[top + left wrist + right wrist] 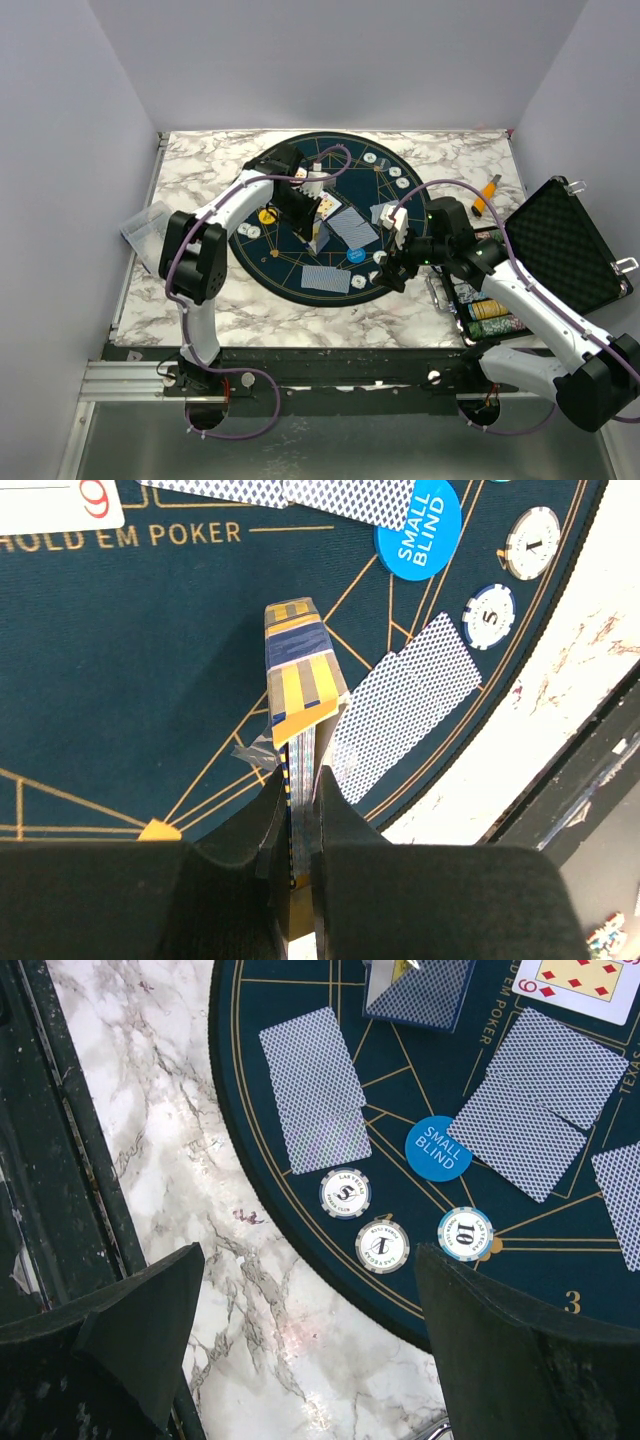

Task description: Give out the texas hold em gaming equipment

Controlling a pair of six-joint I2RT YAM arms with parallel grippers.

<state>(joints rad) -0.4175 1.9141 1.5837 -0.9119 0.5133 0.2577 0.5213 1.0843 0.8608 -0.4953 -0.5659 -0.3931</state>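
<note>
The blue disc (438,1147) is reading SMALL BLIND. The mat (120,610) is showing HOLD EM POKER and a 3. One chip (345,1193) is bearing 5, a second chip (465,1234) 10, a third chip (532,542) 1. A card (60,505) is showing a red 9.

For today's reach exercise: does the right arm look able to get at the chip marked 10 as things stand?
Probably yes: the right arm's fingers stand open above the chip marked 10, which lies flat with nothing covering it.
</note>
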